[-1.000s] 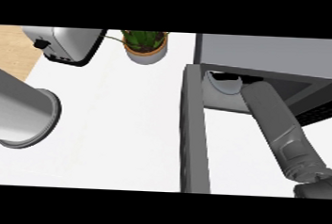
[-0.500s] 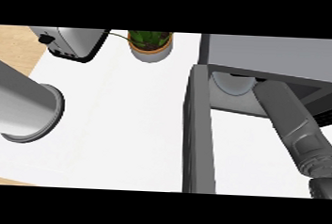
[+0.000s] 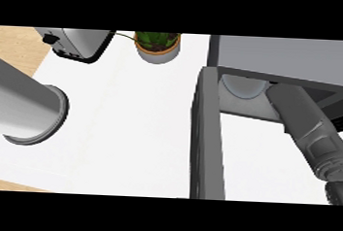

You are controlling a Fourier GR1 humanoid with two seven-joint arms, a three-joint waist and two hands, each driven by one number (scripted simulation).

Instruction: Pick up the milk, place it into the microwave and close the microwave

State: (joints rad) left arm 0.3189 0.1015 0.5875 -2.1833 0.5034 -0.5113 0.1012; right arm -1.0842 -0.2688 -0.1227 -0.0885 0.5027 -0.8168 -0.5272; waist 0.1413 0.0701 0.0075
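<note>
Closest to me, the right forearm rises from the lower right corner and reaches into the microwave, its far end passing under the grey top so the hand itself is hidden; I cannot tell how its fingers stand or whether they hold anything. Just past the arm's end, inside the cavity, a pale rounded shape shows, possibly the milk, though too little of it is in sight to be sure. The microwave door stands open, swung out toward me edge-on, a dark slab running down the middle of the white counter. At the left a large grey cylinder with a rimmed base stands on the counter. Between that cylinder and the door lies a broad stretch of bare counter. Farther back sit a toaster and a potted plant, near each other but apart.
</note>
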